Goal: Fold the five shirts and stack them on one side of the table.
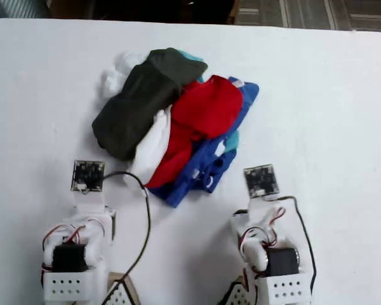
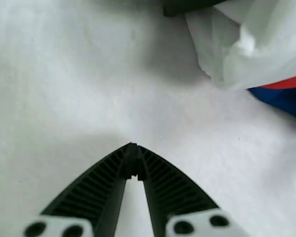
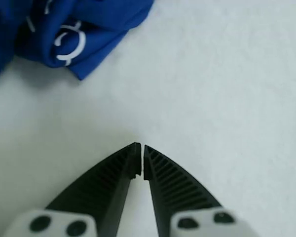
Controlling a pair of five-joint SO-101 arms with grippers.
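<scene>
Both hands are clenched and empty. The left hand [image 2: 133, 145] hangs over bare desk [image 1: 330, 95] with the white shirt [image 2: 251, 44] just ahead of it. The right hand [image 3: 139, 146] has the blue shirt [image 3: 74, 29] just ahead. The shirts lie in one tangled heap [image 1: 171, 121] beyond both hands. The likely trouble is that a pinch at either edge catches two layers, so pulling drags the whole heap instead of freeing one shirt.

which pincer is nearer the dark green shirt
Left. The left pincer is on the same side as the dark green shirt; the right pincer is across by the blue shirt, farther off.
</scene>
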